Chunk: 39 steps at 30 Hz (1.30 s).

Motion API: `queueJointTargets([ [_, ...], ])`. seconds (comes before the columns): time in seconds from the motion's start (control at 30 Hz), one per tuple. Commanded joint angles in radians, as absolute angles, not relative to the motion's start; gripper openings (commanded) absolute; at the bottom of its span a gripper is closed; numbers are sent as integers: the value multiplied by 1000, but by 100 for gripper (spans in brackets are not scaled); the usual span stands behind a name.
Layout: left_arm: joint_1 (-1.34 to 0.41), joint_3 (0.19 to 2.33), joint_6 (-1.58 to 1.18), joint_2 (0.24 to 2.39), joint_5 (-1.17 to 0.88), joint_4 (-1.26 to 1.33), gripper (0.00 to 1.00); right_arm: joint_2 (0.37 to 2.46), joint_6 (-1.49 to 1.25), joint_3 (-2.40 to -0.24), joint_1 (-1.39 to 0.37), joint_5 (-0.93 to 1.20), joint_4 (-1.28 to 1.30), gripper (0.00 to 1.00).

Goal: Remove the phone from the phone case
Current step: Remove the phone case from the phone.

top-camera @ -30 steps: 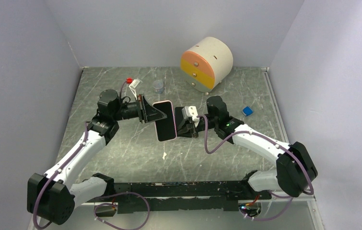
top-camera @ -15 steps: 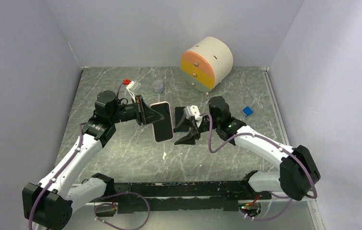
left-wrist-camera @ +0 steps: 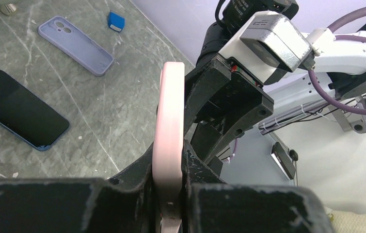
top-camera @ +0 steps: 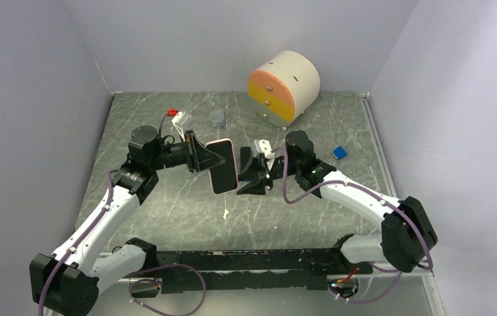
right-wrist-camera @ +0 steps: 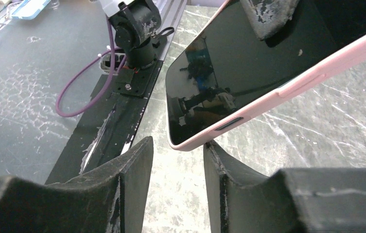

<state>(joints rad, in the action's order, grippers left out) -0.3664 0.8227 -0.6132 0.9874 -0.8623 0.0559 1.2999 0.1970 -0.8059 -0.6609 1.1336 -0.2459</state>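
Left wrist view: the left claw (left-wrist-camera: 171, 165) is clamping the pink phone case (left-wrist-camera: 168, 111), phone (right-wrist-camera: 229, 58) seated inside. The right claw (right-wrist-camera: 176, 165) is standing partly open, the case corner between its fingers.

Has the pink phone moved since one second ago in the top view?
Yes, the phone shifted slightly left. Its lower end was centred slightly right of the white scrap on the table; now it lines up with it.

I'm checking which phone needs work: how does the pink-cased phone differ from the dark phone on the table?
The pink-cased phone is held above the table in the left fingers; the dark phone lies flat on it. The pink-cased phone wears a case; the dark phone looks bare. Both screens are dark.
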Motion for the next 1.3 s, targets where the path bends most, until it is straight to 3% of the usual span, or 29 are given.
queueJointTargets([
  [0.0, -372, 830, -610, 947, -870, 148, 3, 1310, 160, -855, -672, 1153, -336, 43],
  [0.37, -373, 809, -685, 960, -929, 257, 3, 1328, 196, -856, -672, 1164, -322, 38],
  [0.6, -373, 821, -704, 973, -933, 224, 3, 1320, 306, -856, -673, 1187, -246, 13],
  [0.77, -373, 830, -743, 1001, -946, 229, 2, 1290, 451, -835, -672, 1188, -200, 3],
  [1.27, -373, 825, -849, 1065, -992, 308, 3, 1302, 728, -938, -673, 1153, -7, 2],
])
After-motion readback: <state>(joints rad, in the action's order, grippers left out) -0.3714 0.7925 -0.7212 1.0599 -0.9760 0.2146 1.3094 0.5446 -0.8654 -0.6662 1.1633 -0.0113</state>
